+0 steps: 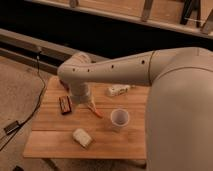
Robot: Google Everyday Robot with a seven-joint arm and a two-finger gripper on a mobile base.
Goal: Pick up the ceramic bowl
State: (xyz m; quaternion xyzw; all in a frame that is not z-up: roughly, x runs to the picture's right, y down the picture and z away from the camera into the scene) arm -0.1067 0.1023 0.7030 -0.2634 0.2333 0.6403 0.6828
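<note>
As I watch through the camera view, the arm (125,67) reaches in from the right over the counter (50,135) and bends down at its wrist. That puts the pincer (89,104) high over the left half of the boards, well above the wood. I cannot tell whether it is spread or pressed together, because the wrist covers most of it.

Up and left of the pincer, a dark maroon sliver shows at the wrist's edge. I take that for the bowl (63,86). Most of it is hidden behind the arm, and I cannot tell whether the pincer touches it.

Straight left of the pincer, just beside the wrist, a dark packet (65,104) with a reddish border lies flat. At the pincer's lower right, an orange stick (95,111) slants away toward the cup (120,117). I cannot make out whether the stick is touching the pincer. The cup stands upright to the right of the pincer and slightly nearer me, apart from it.

Farther back and to the right, a white packet (118,90) lies on its side close under the arm. Nearer me than the pincer, and well apart from it, a pale block (82,137) rests near the counter's front edge.
</note>
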